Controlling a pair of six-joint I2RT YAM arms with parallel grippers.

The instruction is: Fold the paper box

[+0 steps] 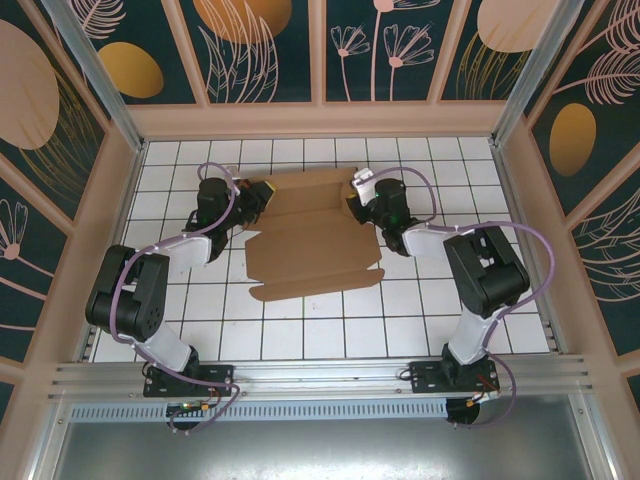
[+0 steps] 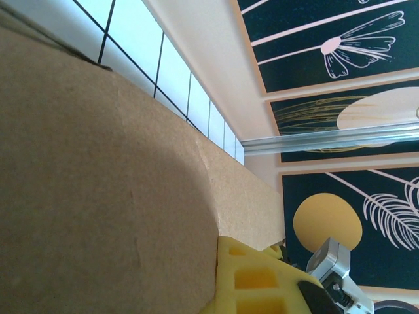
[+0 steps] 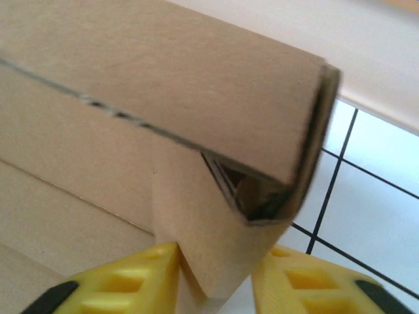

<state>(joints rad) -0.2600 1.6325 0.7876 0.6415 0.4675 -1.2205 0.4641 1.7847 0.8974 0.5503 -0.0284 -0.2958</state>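
Squarely on the white tiled table (image 1: 300, 330) lies the paper box (image 1: 310, 250). It is partly folded and its long axis runs left to right between the two arms. Its far long wall stands raised, while the near panels lie flat towards the bases. The left arm (image 1: 140, 290) and right arm (image 1: 485, 270) reach forward with elbows bent and wrists turned inward, each at its own far corner, so neither is the nearer. The left gripper (image 1: 258, 197) sits at the far-left corner, pressed together, apparently on a cardboard wall that hides one finger and leaves a single yellow pad (image 2: 245, 281) showing. The right gripper (image 1: 358, 203) is part open around the folded corner tab (image 3: 216, 242) at the far-right end, its yellow fingers (image 3: 124, 284) on either side of the tab. Any next fold would likely turn on that raised far wall, once held at both ends.
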